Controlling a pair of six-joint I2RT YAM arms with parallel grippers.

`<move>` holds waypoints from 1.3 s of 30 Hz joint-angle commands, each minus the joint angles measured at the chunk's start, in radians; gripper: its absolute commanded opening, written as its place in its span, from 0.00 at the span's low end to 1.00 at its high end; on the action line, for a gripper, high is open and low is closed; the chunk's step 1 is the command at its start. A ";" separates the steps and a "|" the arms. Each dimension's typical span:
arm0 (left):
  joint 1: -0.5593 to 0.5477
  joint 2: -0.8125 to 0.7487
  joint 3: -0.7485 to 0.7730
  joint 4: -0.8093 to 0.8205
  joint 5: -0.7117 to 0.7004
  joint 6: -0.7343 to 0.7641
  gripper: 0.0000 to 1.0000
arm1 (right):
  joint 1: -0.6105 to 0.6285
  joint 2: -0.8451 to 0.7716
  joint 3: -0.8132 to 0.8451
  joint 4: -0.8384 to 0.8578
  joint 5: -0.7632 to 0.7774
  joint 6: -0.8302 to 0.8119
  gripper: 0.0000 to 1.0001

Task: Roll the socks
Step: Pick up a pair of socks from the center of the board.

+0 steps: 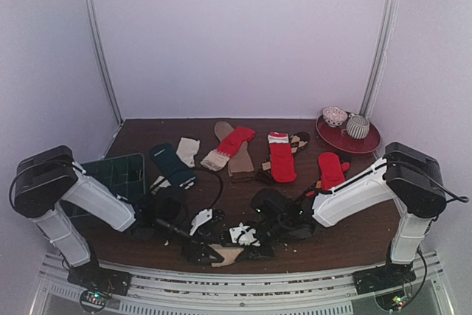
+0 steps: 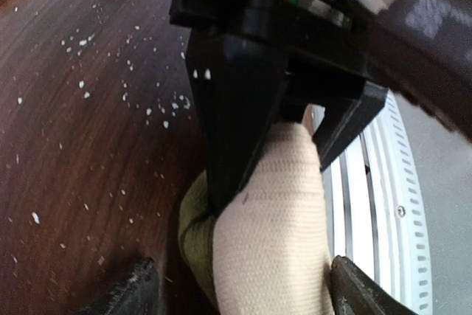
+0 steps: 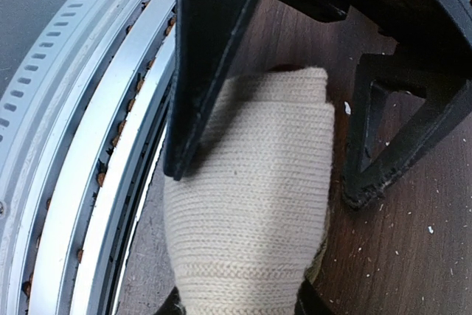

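Observation:
A cream sock with an olive-green part lies at the table's front edge, between both grippers. My right gripper is shut on one end of the cream sock. My left gripper stands open around the other end; its left finger is clear of the fabric. In the top view the left gripper and the right gripper face each other. Further back lie other socks: dark teal, cream, red and a second red.
A dark green gridded tray sits at the left. A red plate at the back right holds two rolled socks. The metal rail runs right beside the cream sock. White crumbs dot the wood.

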 commanded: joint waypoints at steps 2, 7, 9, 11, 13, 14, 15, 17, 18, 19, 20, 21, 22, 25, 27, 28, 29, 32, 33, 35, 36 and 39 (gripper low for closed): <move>0.004 0.025 -0.052 0.110 0.030 -0.073 0.78 | -0.020 0.072 -0.049 -0.186 0.102 0.013 0.29; 0.003 0.063 -0.059 0.200 0.072 -0.119 0.75 | -0.022 0.081 -0.047 -0.187 0.105 0.019 0.29; 0.003 0.075 -0.061 0.234 0.078 -0.133 0.75 | -0.022 0.079 -0.051 -0.183 0.105 0.021 0.29; 0.003 0.095 -0.058 0.261 0.086 -0.148 0.74 | -0.023 0.079 -0.051 -0.181 0.107 0.023 0.29; 0.003 0.118 -0.057 0.291 0.103 -0.167 0.73 | -0.023 0.083 -0.049 -0.183 0.108 0.023 0.29; 0.002 0.129 -0.057 0.307 0.109 -0.176 0.70 | -0.023 0.082 -0.049 -0.184 0.109 0.023 0.29; 0.003 0.139 -0.060 0.323 0.115 -0.183 0.69 | -0.023 0.082 -0.048 -0.184 0.112 0.023 0.29; 0.003 0.157 -0.063 0.341 0.125 -0.192 0.63 | -0.023 0.082 -0.050 -0.185 0.113 0.023 0.29; 0.003 0.162 -0.062 0.345 0.129 -0.192 0.60 | -0.023 0.082 -0.050 -0.184 0.114 0.024 0.29; 0.003 0.164 -0.061 0.345 0.135 -0.194 0.57 | -0.023 0.083 -0.050 -0.183 0.115 0.025 0.29; 0.003 0.164 -0.061 0.343 0.137 -0.194 0.54 | -0.023 0.084 -0.050 -0.183 0.116 0.026 0.29; 0.003 0.164 -0.058 0.339 0.139 -0.193 0.51 | -0.023 0.085 -0.050 -0.183 0.117 0.027 0.29; 0.003 0.163 -0.056 0.328 0.139 -0.189 0.48 | -0.023 0.085 -0.051 -0.183 0.118 0.027 0.29; 0.003 0.160 -0.040 0.280 0.132 -0.174 0.39 | -0.022 0.084 -0.051 -0.181 0.123 0.030 0.29; 0.003 0.158 -0.033 0.260 0.131 -0.164 0.31 | -0.023 0.085 -0.050 -0.181 0.126 0.030 0.29; 0.002 0.157 -0.031 0.252 0.129 -0.161 0.27 | -0.023 0.085 -0.050 -0.180 0.127 0.032 0.29; 0.001 0.157 -0.028 0.245 0.126 -0.158 0.22 | -0.023 0.087 -0.050 -0.180 0.130 0.034 0.29; -0.004 0.162 -0.023 0.227 0.109 -0.152 0.03 | -0.022 0.091 -0.048 -0.178 0.135 0.041 0.29; -0.004 0.164 -0.019 0.220 0.100 -0.149 0.00 | -0.023 0.094 -0.048 -0.179 0.135 0.042 0.29; -0.007 0.171 -0.012 0.202 0.076 -0.142 0.00 | -0.023 0.098 -0.045 -0.179 0.137 0.046 0.29; -0.009 0.171 -0.011 0.201 0.066 -0.140 0.00 | -0.023 0.099 -0.044 -0.178 0.140 0.048 0.29; -0.014 0.166 -0.017 0.214 0.032 -0.136 0.00 | -0.024 0.101 -0.038 -0.181 0.154 0.057 0.29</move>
